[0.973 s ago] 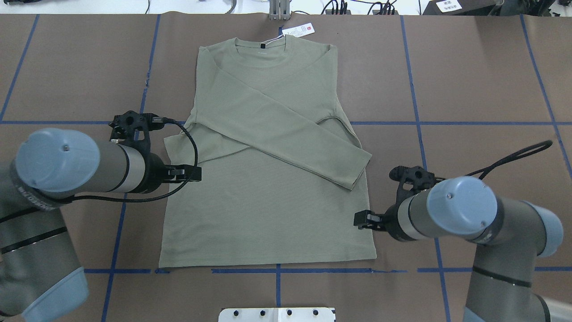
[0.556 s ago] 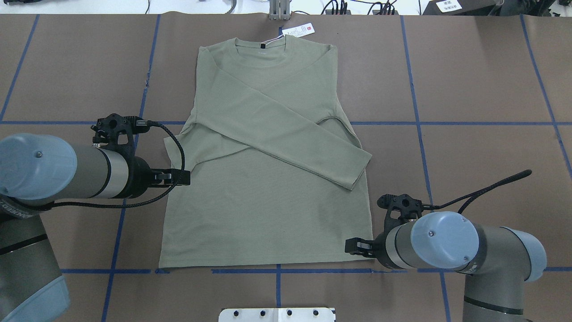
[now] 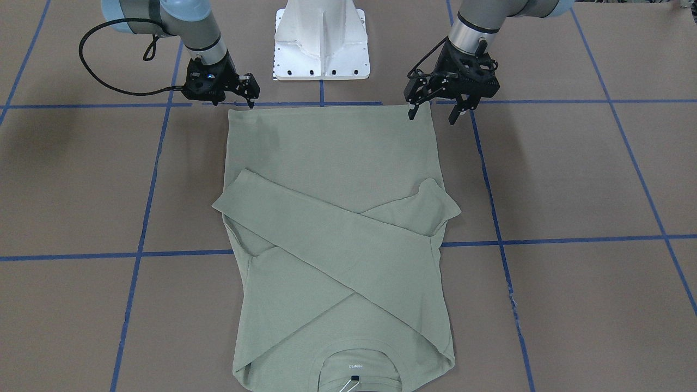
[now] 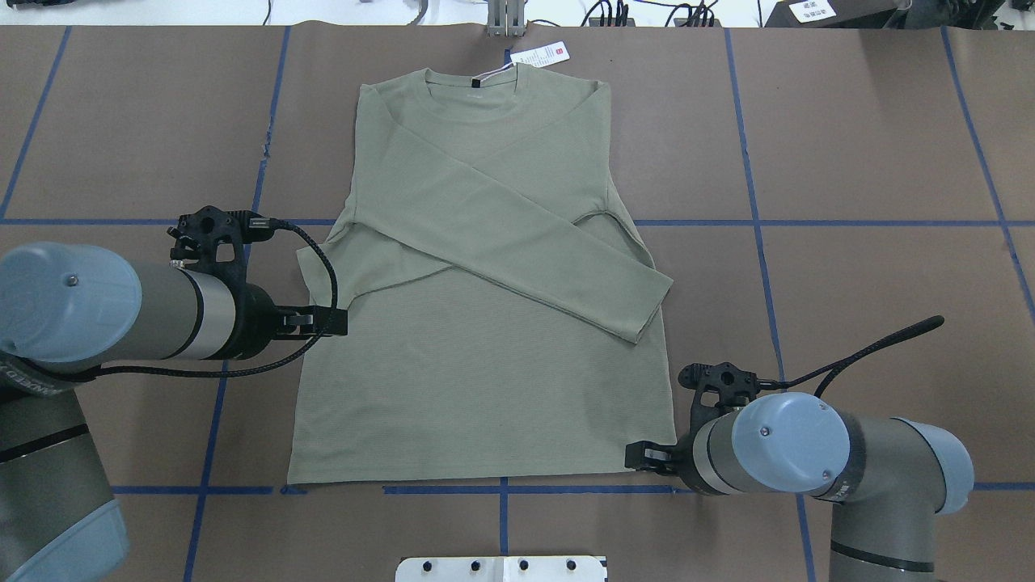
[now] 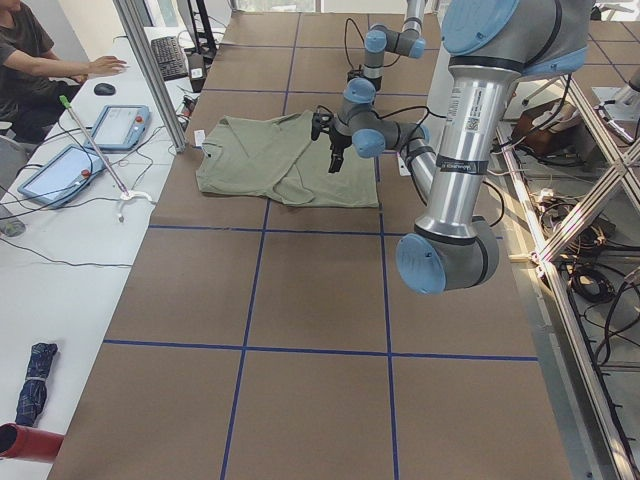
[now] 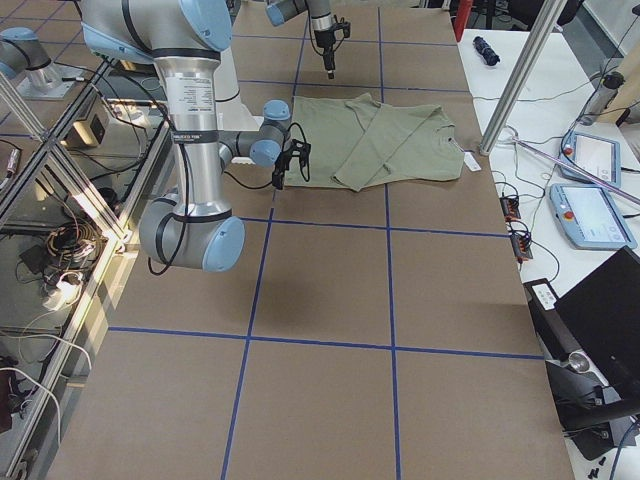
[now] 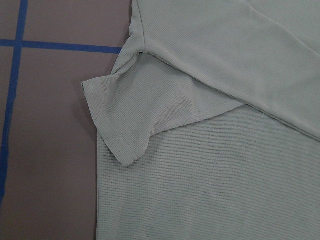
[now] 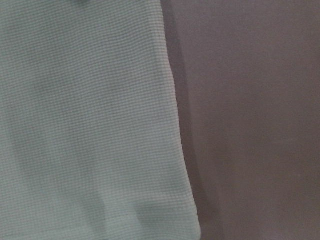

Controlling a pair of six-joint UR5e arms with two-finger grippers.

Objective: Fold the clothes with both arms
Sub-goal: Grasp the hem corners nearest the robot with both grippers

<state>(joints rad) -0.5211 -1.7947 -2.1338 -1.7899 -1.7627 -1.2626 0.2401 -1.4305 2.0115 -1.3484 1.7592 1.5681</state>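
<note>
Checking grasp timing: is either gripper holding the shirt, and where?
Nothing is held: the shirt lies flat, left gripper open, right gripper beside a hem corner.

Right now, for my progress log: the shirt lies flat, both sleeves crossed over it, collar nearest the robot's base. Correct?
No. The shirt lies flat with sleeves crossed, but its hem, not its collar, is nearest the base; the overhead view shows it.

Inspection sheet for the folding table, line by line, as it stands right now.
Surface: brown table with a blue tape grid.
Job's things: green shirt lying flat, sleeves crossed over the chest; hang tag by the collar.
Clutter: nothing seen.
Grippers: left gripper open, above the shirt's side edge; right gripper by the hem corner, open.
Cables: black cable loops at each wrist.
Surroundings: white pedestal base; person seated beside the table.
</note>
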